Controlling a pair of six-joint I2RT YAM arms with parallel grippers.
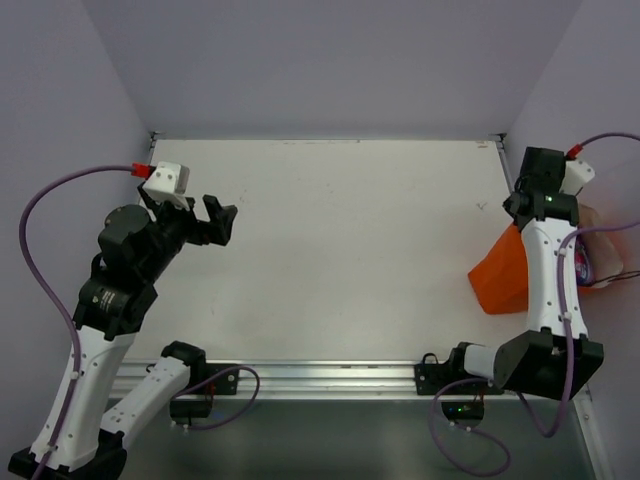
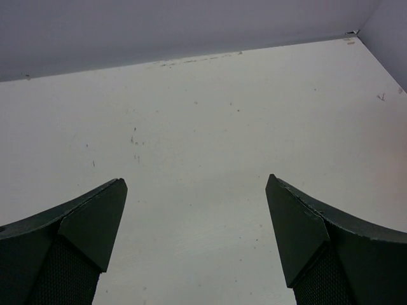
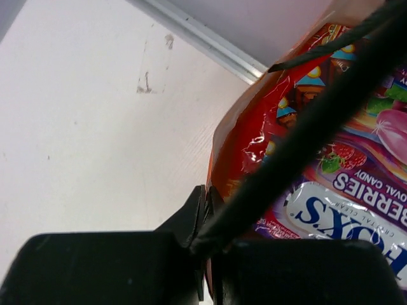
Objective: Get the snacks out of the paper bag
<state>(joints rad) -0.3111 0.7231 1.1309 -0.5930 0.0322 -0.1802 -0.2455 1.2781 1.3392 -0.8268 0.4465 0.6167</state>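
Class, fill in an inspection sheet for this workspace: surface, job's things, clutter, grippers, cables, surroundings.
Surface: white table, faint scuffs.
Job's things: orange paper bag at the table's right edge; red packet and purple packet inside it.
Clutter: nothing seen.
Grippers: left gripper open over bare table; right gripper shut on the bag's rim.
Cables: purple cables loop off both arms.
Surroundings: pale walls; metal rail at the near edge.
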